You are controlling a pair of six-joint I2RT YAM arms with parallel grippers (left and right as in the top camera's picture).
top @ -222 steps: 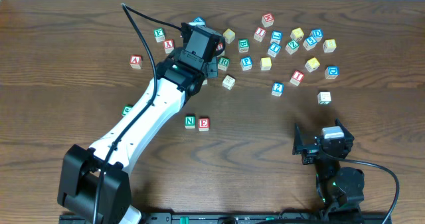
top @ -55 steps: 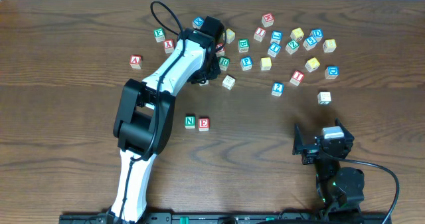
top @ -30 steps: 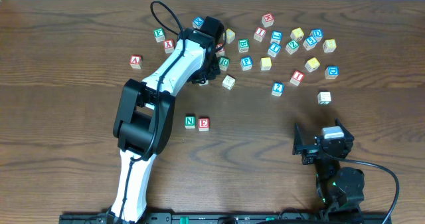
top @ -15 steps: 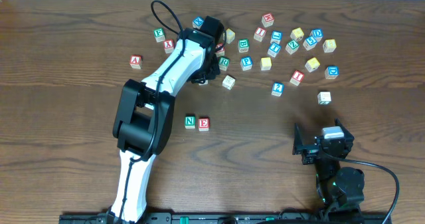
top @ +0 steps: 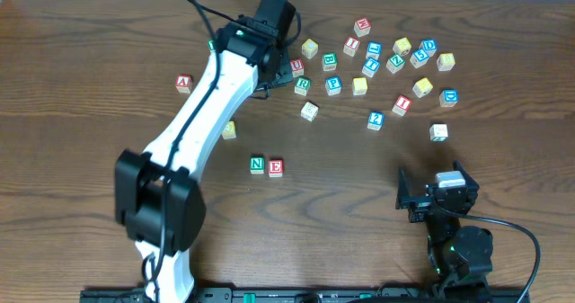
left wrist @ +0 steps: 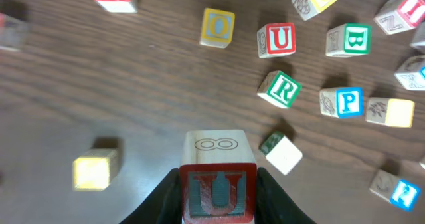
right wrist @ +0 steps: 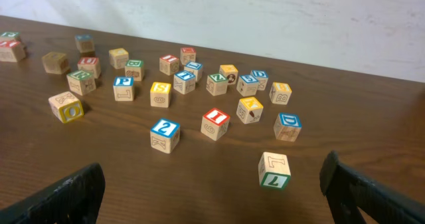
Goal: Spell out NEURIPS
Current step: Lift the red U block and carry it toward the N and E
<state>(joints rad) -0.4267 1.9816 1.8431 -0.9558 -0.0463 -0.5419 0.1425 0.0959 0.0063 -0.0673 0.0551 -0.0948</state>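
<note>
Lifted out of the scatter, the left arm now stretches long and high where it was folded low. Its gripper [left wrist: 218, 194] is clenched on a U cube [left wrist: 216, 151], carried above the table [left wrist: 133, 111]. Ahead of it, to the right, lie another U [left wrist: 276, 39], R [left wrist: 279, 89] and P [left wrist: 346, 102]. N [top: 258, 165] and E [top: 276, 167] sit well behind it, so the U probably goes beside E. The right gripper [right wrist: 212, 184] gapes, idle

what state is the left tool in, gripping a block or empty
Shut on a block. In the left wrist view, the left tool has a finger pressed against each side of a red-framed U cube.
</note>
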